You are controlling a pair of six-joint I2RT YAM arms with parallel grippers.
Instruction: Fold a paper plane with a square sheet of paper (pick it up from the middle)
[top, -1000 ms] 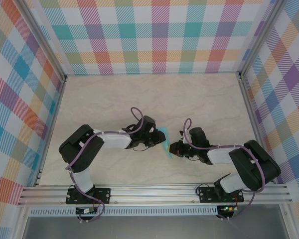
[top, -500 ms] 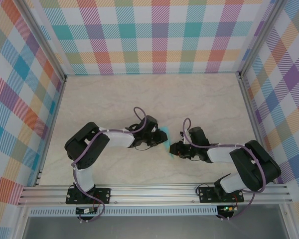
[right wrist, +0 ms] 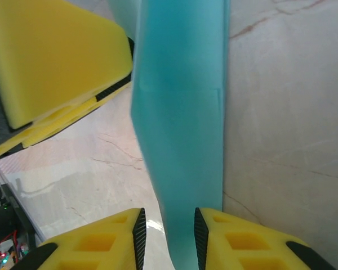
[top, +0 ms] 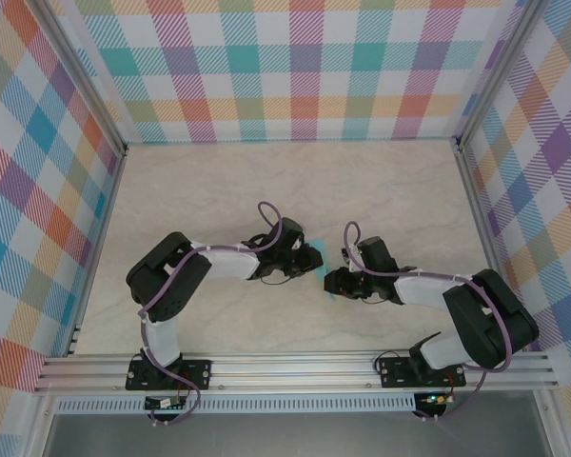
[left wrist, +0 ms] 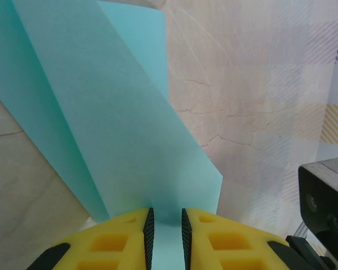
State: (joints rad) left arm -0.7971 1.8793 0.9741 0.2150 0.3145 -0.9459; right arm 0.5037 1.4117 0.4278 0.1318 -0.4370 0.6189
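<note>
The square sheet of paper (top: 321, 268) is folded into a long light-turquoise strip with creased layers and lies between my two grippers on the table's middle. In the left wrist view the paper (left wrist: 118, 112) runs away from my left gripper (left wrist: 167, 225), whose yellow fingers are slightly apart at its near end. From above, my left gripper (top: 312, 259) sits just left of the paper. My right gripper (right wrist: 169, 230) is open around the paper's other end (right wrist: 180, 112), which touches only the right pad. My right gripper (top: 331, 282) stands close beside the left one.
The marble-patterned table (top: 295, 181) is walled by checked panels (top: 305, 67) on three sides. An aluminium rail (top: 295, 367) with both arm bases runs along the near edge. The left gripper's yellow finger (right wrist: 56, 56) is close to the right wrist camera.
My left gripper has moved right, closer to the right gripper, and less of the paper shows from above. The right gripper has shifted slightly.
</note>
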